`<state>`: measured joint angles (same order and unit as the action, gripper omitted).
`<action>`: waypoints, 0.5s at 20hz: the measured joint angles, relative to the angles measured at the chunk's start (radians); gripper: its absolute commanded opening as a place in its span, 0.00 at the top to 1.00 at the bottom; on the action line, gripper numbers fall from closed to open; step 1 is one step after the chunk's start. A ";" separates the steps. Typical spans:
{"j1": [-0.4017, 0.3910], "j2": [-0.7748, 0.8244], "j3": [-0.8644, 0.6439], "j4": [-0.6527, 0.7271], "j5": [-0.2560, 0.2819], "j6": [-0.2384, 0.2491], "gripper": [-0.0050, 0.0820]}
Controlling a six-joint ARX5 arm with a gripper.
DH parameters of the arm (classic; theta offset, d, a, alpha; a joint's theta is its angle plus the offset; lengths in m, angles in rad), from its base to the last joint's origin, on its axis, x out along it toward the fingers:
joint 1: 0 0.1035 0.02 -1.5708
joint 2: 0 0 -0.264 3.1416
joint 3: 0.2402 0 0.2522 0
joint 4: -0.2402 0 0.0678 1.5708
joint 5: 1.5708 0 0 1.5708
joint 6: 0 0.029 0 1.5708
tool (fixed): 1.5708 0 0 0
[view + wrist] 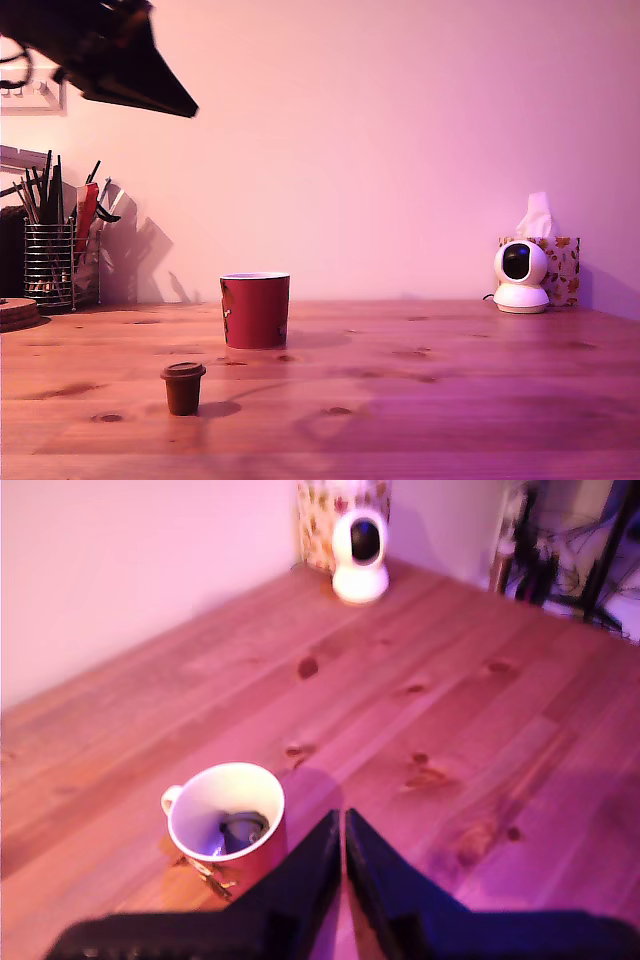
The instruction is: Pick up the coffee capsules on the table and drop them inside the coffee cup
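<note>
The red coffee cup (255,310) stands on the wooden table (450,400) near the middle of the exterior view. A brown coffee capsule (183,387) sits upright on the table in front of the cup, toward the exterior view's left. In the wrist view a near-black capsule (243,830) lies inside the cup (205,805), against its pale interior. My gripper (188,107) hangs high at the exterior view's upper left, well above and in front of the cup. In the wrist view its fingertips (342,817) are shut together with nothing between them. The brown capsule is out of the wrist view.
A wire mesh pen holder (48,262) full of pens stands at the back left of the exterior view, with a round wooden disc (15,312) beside it. A small white camera (521,277) and a tissue box (560,265) sit at the back right.
</note>
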<state>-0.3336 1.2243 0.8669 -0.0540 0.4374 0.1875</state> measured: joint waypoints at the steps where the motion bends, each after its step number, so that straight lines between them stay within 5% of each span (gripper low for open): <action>1: 0.002 -0.018 -0.030 0.018 0.000 -0.002 0.96; 10: 0.034 -0.116 -0.282 0.156 0.005 -0.074 0.96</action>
<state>-0.2996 1.1080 0.5854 0.1020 0.4419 0.1131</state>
